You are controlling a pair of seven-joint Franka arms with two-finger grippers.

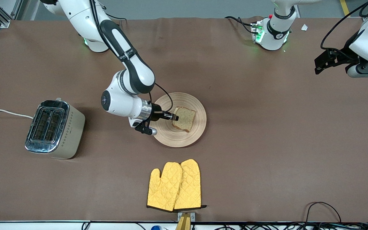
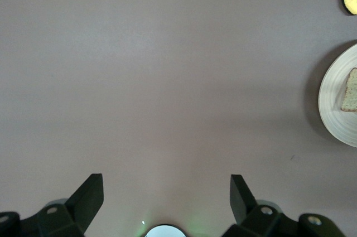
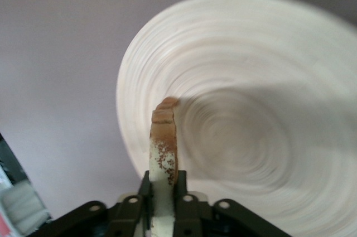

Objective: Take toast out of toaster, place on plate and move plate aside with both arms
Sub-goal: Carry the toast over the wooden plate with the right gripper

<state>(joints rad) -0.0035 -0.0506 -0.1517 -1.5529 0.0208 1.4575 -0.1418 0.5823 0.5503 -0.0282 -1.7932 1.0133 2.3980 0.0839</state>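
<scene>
1 slice of toast (image 1: 184,118) sits edge-held over the plate (image 1: 200,127), clamped between the fingers of the right gripper (image 1: 174,117), at about 3 o'clock from the toaster (image 1: 55,129). Step in hand, as judged: placing toast on plate. Next move calls for parting the fingers and backing off cleanly so the slice lies flat. Its long axis runs roughly 10 to 4 o'clock in the front view, held edge toward the right arm's end. Left gripper (image 2: 166,203) waits, fingers apart, over bare table (image 1: 267,143).
</scene>
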